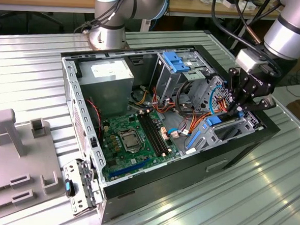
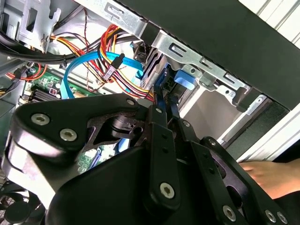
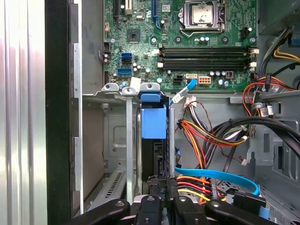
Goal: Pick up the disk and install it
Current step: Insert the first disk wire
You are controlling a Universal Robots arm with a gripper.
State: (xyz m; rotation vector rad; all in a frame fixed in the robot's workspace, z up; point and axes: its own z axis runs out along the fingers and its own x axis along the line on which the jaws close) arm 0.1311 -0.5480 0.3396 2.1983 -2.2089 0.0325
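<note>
The claw (image 1: 240,109) hangs low over the case's (image 1: 187,176) front corner at the exterior view's right, its fingers (image 2: 161,123) pressed close on the disk's (image 3: 153,140) near edge. The disk stands on edge straight below the claw, partway down a slot of the grey cage (image 3: 125,154), its blue rail (image 3: 153,119) facing up toward the motherboard (image 3: 187,42). Just beside the cage run orange and yellow wires (image 3: 201,133) and a flat blue cable (image 3: 220,177), and a hand (image 2: 269,176) shows outside the case in the second wrist view.
</note>
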